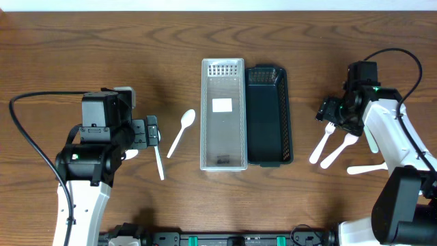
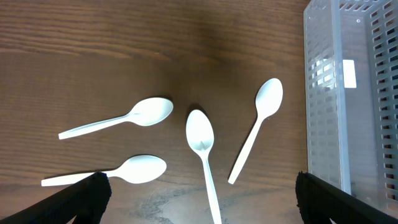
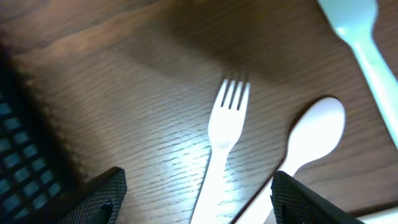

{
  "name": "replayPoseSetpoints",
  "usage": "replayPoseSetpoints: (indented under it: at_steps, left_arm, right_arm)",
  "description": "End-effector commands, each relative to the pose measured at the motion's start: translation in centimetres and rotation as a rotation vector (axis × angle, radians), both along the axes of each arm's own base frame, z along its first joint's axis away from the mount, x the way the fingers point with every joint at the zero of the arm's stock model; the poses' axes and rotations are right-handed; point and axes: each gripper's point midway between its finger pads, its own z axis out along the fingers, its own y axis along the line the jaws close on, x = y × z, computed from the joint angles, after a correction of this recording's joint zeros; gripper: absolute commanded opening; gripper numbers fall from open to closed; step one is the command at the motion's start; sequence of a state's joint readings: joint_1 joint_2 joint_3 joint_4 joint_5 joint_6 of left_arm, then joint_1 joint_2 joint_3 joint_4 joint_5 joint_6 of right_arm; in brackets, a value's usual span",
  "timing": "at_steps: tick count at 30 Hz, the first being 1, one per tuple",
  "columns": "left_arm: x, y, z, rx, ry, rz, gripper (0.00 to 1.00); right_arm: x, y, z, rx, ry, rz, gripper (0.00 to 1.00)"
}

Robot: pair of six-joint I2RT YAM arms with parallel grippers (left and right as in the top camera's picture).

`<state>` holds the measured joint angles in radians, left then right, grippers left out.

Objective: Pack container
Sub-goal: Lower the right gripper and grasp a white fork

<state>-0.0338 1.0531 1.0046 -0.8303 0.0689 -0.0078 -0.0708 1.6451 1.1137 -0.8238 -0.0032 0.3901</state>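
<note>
1. In the middle of the wooden table point(image 1: 68, 55) sits a long clear container point(image 1: 223, 113). A dark container point(image 1: 270, 116) is pressed against its right side, and a white label shows in the clear one.
2. The left gripper point(image 1: 151, 131) hangs over the table to the left of the clear container. Its fingers are spread about as wide as they go, and they have hold of nothing.
3. Seen from that wrist, four white spoons point(image 2: 200, 134) lie loose on the wood. Two lie sideways at the left, one lies in the middle with its handle running in between the fingers, and one slants nearer the clear container's wall.
4. The right gripper point(image 1: 331, 113) sits to the right of the dark container, above another small group of cutlery.
5. From its wrist its fingers stand well apart — nothing is pinched. A white fork point(image 3: 221, 140) lies flat on the table between them, tines pointing away.
6. A lone spoon point(image 3: 308, 140) lies just beside the fork on its right.
7. A pale utensil point(image 3: 357, 37) lies farther off — spoon or fork, I cannot tell.
</note>
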Motion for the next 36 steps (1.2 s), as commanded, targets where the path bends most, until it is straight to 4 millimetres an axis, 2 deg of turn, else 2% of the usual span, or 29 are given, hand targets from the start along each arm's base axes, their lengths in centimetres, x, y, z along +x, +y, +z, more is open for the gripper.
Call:
replayPoseSetpoints:
  at_steps: [1, 12, 26, 29, 33, 36]
  left_arm:
    - [0.2, 0.0, 0.6, -0.011, -0.014, 0.01, 0.97]
    - [0.1, 0.0, 0.5, -0.01, -0.008, 0.01, 0.97]
    - [0.1, 0.0, 0.5, -0.01, -0.008, 0.01, 0.97]
    - [0.1, 0.0, 0.5, -0.01, -0.008, 0.01, 0.97]
    - [0.1, 0.0, 0.5, -0.01, -0.008, 0.01, 0.97]
    - [0.1, 0.0, 0.5, -0.01, -0.008, 0.01, 0.97]
  right_arm:
    - [-0.8, -0.8, -1.0, -0.035, 0.031, -0.078, 0.77]
    - [-2.4, -0.8, -5.2, -0.036, 0.116, -0.096, 0.77]
    - [-3.5, -0.5, -9.3, -0.021, 0.231, -0.091, 0.73]
    - [-3.7, -0.4, -9.6, -0.014, 0.243, -0.091, 0.66]
    - [-3.7, -0.3, -9.7, -0.01, 0.246, -0.09, 0.44]
    - [-3.7, -0.1, -9.7, 0.004, 0.246, -0.088, 0.31]
